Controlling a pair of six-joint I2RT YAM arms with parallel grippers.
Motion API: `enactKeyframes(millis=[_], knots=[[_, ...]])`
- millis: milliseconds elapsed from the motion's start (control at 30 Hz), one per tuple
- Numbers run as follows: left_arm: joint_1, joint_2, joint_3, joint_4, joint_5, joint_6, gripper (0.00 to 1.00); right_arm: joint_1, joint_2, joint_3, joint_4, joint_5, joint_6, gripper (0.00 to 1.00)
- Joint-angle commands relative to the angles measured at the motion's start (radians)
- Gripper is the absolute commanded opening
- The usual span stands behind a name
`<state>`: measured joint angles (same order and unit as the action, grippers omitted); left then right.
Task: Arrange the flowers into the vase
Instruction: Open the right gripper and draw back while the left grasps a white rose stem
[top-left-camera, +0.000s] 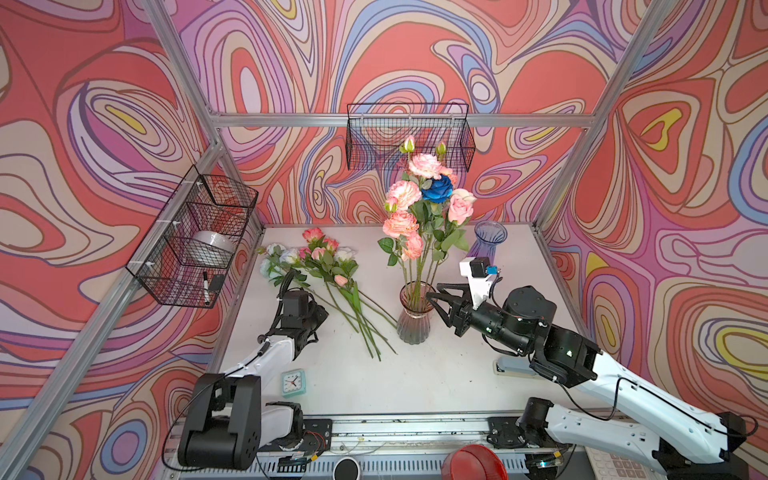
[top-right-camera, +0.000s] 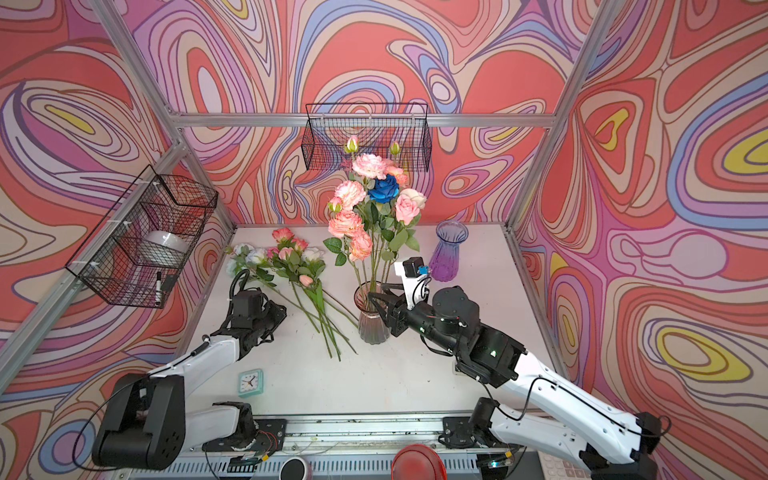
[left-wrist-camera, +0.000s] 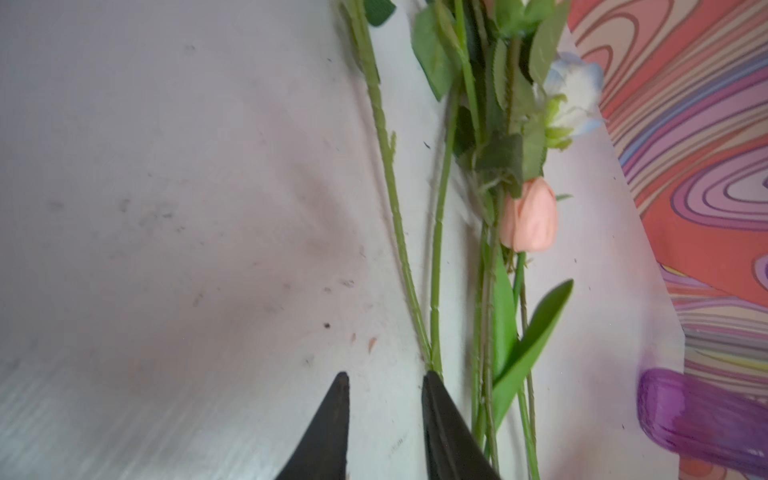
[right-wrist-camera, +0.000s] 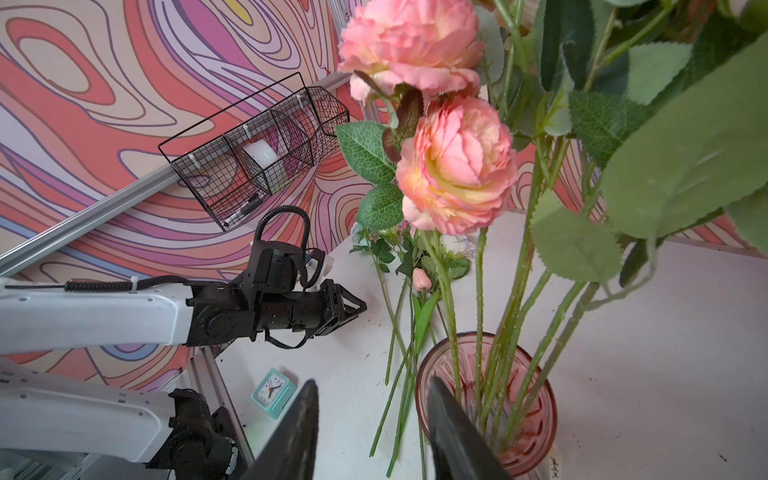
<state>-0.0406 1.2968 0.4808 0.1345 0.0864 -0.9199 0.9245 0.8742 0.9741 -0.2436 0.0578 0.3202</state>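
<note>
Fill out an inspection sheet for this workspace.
Surface: white table, specks of dirt.
Job's things: pink vase holds an upright bouquet; loose flowers lie on the table to its left; purple vase at the back, nothing seen in it.
Clutter: teal clock near the front left.
Grippers: left gripper jaws apart, low by the loose flowers; right gripper jaws apart at the pink vase's rim, contact unclear.
Cables: coiled black cable along the left arm; thin red wires at the front edge.
Surroundings: side wire basket holds a white round thing and a marker; back wire basket, nothing seen in it; swirl-patterned walls.
</note>
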Motion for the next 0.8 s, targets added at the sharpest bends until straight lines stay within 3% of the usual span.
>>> enactKeyframes(millis=[0, 200, 567, 767], knots=[[0.028, 0.078, 0.077, 0.088, -0.059, -0.019, 0.33, 0.007, -0.024, -0.014, -0.016, 0.016, 0.005, 0.43], [0.063, 0.222, 0.143, 0.193, -0.043, -0.025, 0.39, 0.006, -0.048, -0.012, -0.039, 0.031, 0.007, 0.43], [0.068, 0.409, 0.248, 0.179, -0.047, -0.023, 0.40, 0.005, -0.080, -0.002, -0.069, 0.059, 0.006, 0.43], [0.068, 0.457, 0.273, 0.151, -0.053, -0.014, 0.26, 0.006, -0.072, -0.002, -0.071, 0.064, 0.006, 0.44]])
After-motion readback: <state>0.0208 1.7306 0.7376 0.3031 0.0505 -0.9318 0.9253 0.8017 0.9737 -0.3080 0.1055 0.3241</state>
